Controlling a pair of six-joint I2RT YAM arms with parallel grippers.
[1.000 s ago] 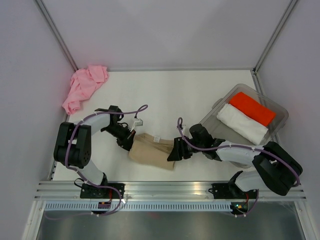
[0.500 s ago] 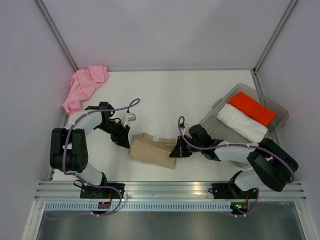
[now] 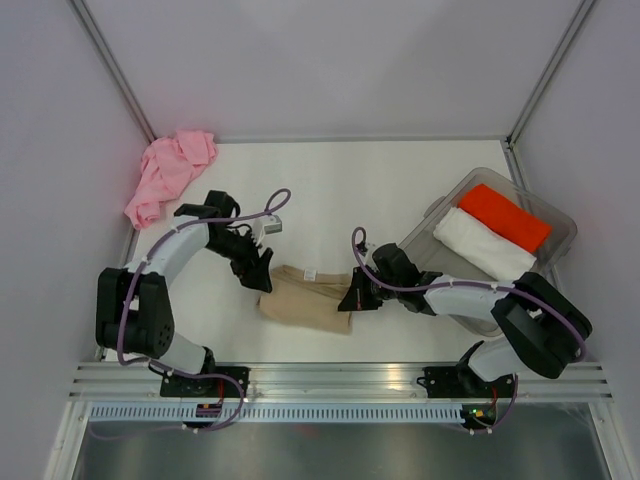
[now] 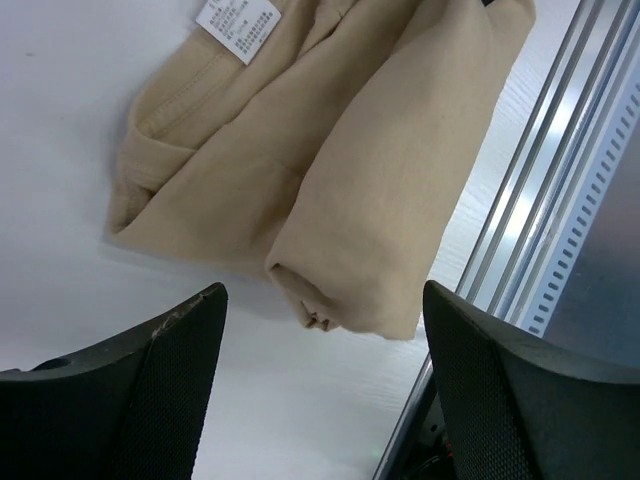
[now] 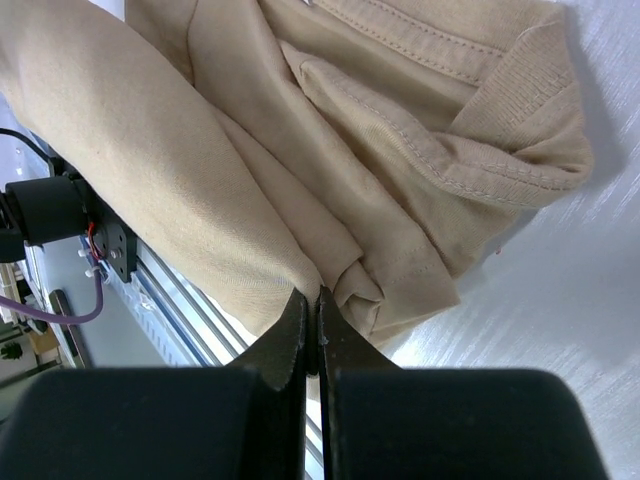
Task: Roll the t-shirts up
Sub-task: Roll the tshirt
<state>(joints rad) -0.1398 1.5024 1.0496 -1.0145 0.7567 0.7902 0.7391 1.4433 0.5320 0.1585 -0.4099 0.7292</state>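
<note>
Top external view shows me the tan t-shirt (image 3: pixel 305 298) lying partly rolled on the counter (image 3: pixel 350 190), between the two arms and near the front edge. My left pincer (image 3: pixel 260 272) sits at the shirt's left end with its fingers spread wide. Through the left wrist camera I see the rolled end just ahead of them and a white label (image 4: pixel 238 15) farther on. My right pincer (image 3: pixel 352 300) is at the right end, pressed together on a fold of the tan fabric, as the right wrist camera shows. The pink t-shirt (image 3: pixel 168 175) lies crumpled in the far left corner. The red t-shirt (image 3: pixel 505 217) and white t-shirt (image 3: pixel 485 247) lie side by side in the clear tub (image 3: pixel 566 232) at the right.
</note>
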